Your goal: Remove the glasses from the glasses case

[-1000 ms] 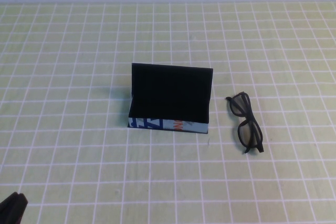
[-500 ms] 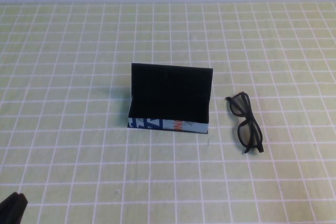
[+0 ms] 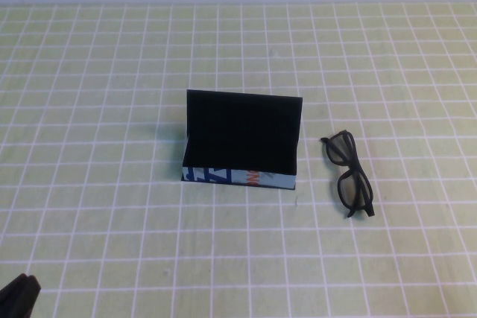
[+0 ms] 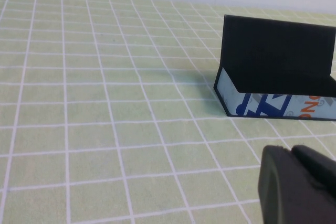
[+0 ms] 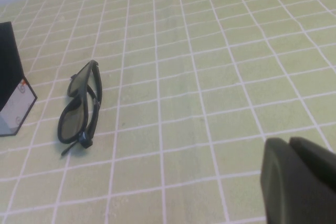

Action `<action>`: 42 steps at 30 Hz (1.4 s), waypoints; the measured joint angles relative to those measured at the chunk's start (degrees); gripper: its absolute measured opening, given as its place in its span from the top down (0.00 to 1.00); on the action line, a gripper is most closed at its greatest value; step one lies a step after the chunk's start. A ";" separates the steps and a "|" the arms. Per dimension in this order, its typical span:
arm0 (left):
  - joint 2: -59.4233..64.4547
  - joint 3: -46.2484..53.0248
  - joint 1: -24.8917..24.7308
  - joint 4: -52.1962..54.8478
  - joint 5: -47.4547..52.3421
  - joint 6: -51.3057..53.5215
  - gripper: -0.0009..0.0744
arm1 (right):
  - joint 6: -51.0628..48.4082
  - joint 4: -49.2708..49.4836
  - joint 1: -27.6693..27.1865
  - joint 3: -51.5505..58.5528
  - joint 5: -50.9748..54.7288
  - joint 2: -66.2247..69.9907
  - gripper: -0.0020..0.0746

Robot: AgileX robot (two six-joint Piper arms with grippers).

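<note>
Your glasses (image 3: 349, 175) already lie on the cloth right of centre, just beside the open glasses case (image 3: 240, 147). Keep the right gripper (image 5: 300, 182) pressed together and parked; the left gripper (image 3: 19, 296) sits lower left, jaws apparently together.

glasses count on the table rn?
1. The glasses lie folded on the checked cloth, apart from the open glasses case, on its right; none seen inside.

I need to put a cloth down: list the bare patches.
Free: left of the open glasses case; behind its raised lid; right of the glasses. The strip between case and glasses is tight. Left claw sits at the near-left corner; right claw, shut, is parked near-right.
</note>
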 joint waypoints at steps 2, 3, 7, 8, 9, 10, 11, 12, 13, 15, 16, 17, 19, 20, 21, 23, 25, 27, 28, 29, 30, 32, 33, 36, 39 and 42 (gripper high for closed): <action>0.00 0.00 0.00 0.00 0.09 0.00 0.99 | 0.00 0.08 0.00 0.00 0.00 0.00 1.00; 0.00 0.00 0.00 0.00 0.09 0.00 0.99 | 0.00 0.23 0.00 0.00 0.00 0.00 1.00; 0.00 0.00 0.00 0.00 0.09 0.00 0.99 | 0.00 0.22 0.00 0.00 0.00 0.00 1.00; 0.00 0.00 0.00 0.00 0.09 0.00 0.99 | 0.00 0.26 0.00 0.00 0.00 0.00 1.00; 0.00 0.00 0.00 0.00 0.09 0.00 0.99 | 0.00 0.36 0.00 0.00 0.00 0.00 1.00; 0.00 0.00 0.00 0.00 0.09 0.00 0.99 | 0.00 0.41 0.00 0.00 0.00 0.00 1.00; 0.00 0.00 0.00 0.00 0.09 0.00 0.99 | 0.00 0.50 0.00 0.00 0.00 0.00 1.00; 0.00 0.00 0.00 0.00 0.09 0.00 0.99 | 0.00 0.50 0.00 0.00 0.00 0.00 1.00; 0.00 0.00 0.00 0.00 0.09 0.00 0.99 | 0.00 0.64 0.00 0.00 0.00 0.00 1.00; 0.00 0.00 0.00 0.00 0.09 0.00 0.99 | 0.00 0.64 0.00 0.00 0.00 0.00 1.00; 0.00 0.00 0.00 0.00 0.09 0.00 0.99 | 0.00 0.64 0.00 0.00 0.00 0.00 1.00; 0.00 0.00 0.00 0.00 0.09 0.00 0.99 | 0.00 0.64 0.00 0.00 0.00 0.00 1.00; 0.00 0.00 0.00 0.11 0.09 0.00 0.99 | 0.00 0.64 0.00 0.00 0.00 0.00 1.00; 0.00 0.00 0.00 0.38 0.09 0.45 0.99 | 0.00 0.64 0.00 0.00 0.00 0.00 1.00; 0.00 0.00 0.00 0.99 -0.21 0.94 0.99 | 0.00 0.64 0.00 0.00 0.00 0.00 1.00; 0.00 0.00 0.00 2.32 -2.69 1.11 0.99 | 0.00 0.74 0.00 0.00 0.00 0.00 1.00; 0.00 0.00 0.00 7.24 -7.02 -3.91 0.99 | 0.00 0.74 0.00 0.00 0.00 0.00 1.00; 0.00 0.00 0.00 18.01 -11.56 -12.89 0.99 | 0.00 0.74 0.00 0.00 0.00 0.00 1.00; 0.00 0.00 0.00 24.96 -13.38 -17.98 0.99 | 0.00 0.74 0.00 0.00 0.00 0.00 1.00; 0.00 0.00 0.00 30.82 -14.42 -22.29 0.99 | 0.00 0.74 0.00 0.00 0.00 0.00 1.00; 0.00 0.00 0.00 34.12 -14.63 -24.79 0.99 | 0.00 0.74 0.00 0.00 0.00 0.00 1.00; -0.54 0.00 0.00 38.63 -12.95 -28.28 0.99 | 0.00 0.74 0.00 0.00 0.00 0.00 1.00; -0.78 0.00 0.00 39.78 -11.47 -29.12 0.99 | 0.00 0.78 0.00 0.00 0.00 0.00 1.00; -0.91 0.00 0.00 41.60 -5.20 -30.70 0.99 | 0.00 0.88 0.00 0.00 0.00 0.00 1.00; -0.91 0.00 0.00 42.28 0.52 -31.23 0.99 | 0.00 0.88 0.00 0.00 0.00 0.00 1.00; -0.91 0.00 0.00 42.27 1.75 -31.59 0.99 | 0.00 0.88 0.00 0.00 0.00 0.00 1.00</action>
